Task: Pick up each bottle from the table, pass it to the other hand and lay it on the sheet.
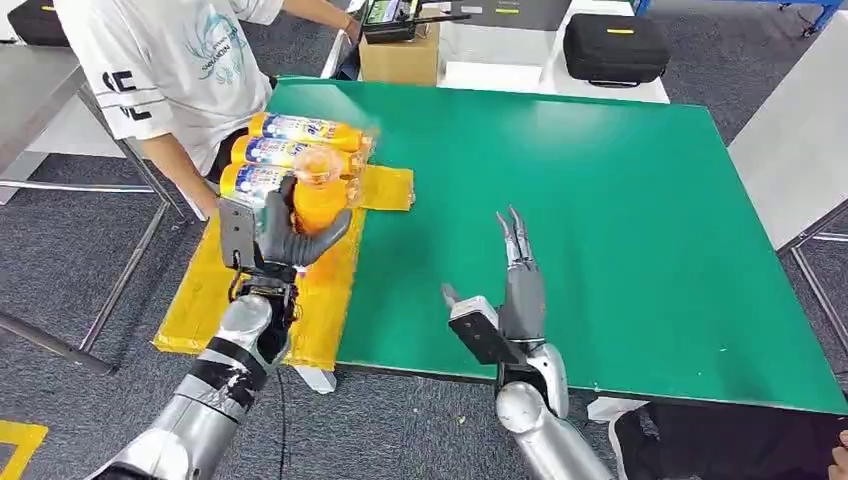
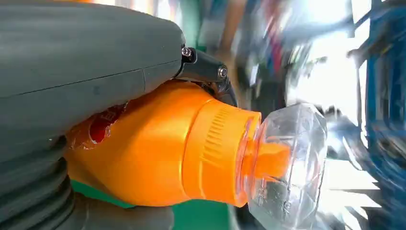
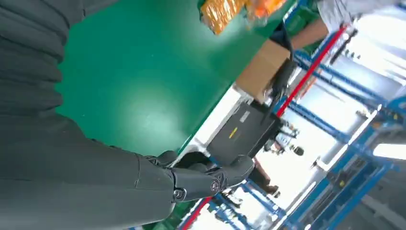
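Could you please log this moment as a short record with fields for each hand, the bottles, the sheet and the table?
left hand: left hand grips an orange bottle with a clear cap, above the sheet
right hand: right hand holds nothing, fingers straight, over the table
bottles on sheet: three bottles lying side by side
sheet: yellow sheet draped over the table's left edge
table: green table, bare surface in front of the right hand
person: person in a white shirt standing beside the sheet

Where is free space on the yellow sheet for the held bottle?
Crowded at the far end: three bottles lie side by side. The sheet is bare at the near end, beside the left hand and green table.
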{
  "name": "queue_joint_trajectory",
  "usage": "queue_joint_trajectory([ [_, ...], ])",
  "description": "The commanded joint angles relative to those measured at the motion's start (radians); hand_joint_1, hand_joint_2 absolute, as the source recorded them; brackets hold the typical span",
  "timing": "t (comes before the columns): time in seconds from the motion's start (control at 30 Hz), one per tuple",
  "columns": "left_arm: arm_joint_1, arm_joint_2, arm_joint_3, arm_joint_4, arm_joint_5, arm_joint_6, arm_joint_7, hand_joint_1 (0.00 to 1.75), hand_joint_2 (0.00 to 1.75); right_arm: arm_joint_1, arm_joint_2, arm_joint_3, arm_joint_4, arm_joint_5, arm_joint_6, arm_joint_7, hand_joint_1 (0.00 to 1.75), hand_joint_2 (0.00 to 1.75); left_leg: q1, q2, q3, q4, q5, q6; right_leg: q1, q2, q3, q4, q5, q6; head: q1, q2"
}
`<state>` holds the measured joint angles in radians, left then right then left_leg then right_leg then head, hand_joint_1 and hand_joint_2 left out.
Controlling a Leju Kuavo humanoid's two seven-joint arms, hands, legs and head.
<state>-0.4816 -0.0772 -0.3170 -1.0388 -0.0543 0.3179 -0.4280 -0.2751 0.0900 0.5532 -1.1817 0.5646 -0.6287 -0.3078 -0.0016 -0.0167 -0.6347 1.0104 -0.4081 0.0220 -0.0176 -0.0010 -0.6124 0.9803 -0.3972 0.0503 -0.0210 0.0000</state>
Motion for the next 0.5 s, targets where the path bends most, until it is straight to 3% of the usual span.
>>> queue_joint_trajectory([
  [0.03,-0.135,0.070,-0.063,0.324,-0.540,0.210,0.055,1.75,1.75,0.060,-0.012,-0.121,-0.208,-0.018,0.059,0.018,0.00,1.75,0.001,-0.001,0.004,0.000,-0.001,-0.001,0.001,-0.002,0.004,0.000,-0.002,-0.002,0.000,0.000],
  [0.27,-0.145,0.098,-0.090,0.454,-0.842,0.284,0.110,1.75,1.75,0.075,-0.012,-0.134,-0.235,-0.025,0.101,0.019,0.00,1.75,0.000,0.002,0.003,-0.001,-0.001,-0.001,0.000,0.000,0.003,0.000,-0.001,-0.002,0.000,0.000],
  [0.5,-0.142,0.106,-0.085,0.479,-0.854,0.255,0.102,1.75,1.75,0.069,-0.013,-0.133,-0.232,-0.035,0.115,0.015,0.00,1.75,0.001,0.002,0.002,0.000,-0.001,-0.001,0.001,0.000,0.002,0.000,-0.001,-0.001,0.000,0.000],
])
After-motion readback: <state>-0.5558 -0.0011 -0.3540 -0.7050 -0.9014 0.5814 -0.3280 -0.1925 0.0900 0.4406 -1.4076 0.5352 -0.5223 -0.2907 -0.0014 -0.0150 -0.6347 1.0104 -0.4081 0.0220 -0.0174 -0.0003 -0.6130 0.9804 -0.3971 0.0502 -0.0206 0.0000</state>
